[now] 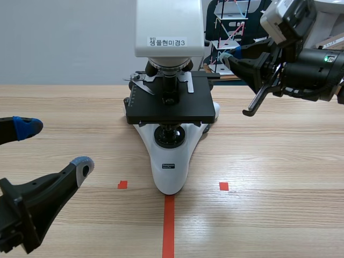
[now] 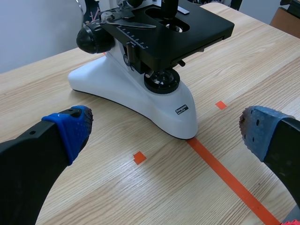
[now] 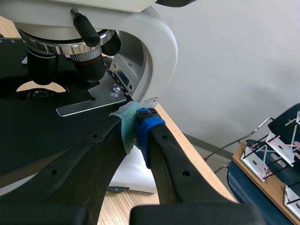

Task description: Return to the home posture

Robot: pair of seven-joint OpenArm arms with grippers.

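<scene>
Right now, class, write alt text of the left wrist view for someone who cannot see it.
A white microscope with a black stage stands on a wooden table, ahead of the open left gripper with blue pads. An orange tape line runs from its base toward the gripper.

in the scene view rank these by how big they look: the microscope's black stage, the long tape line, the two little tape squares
1. black stage
2. orange-red tape line, though it lies nearer the camera
3. left tape square and right tape square: they look alike, so tied
</scene>
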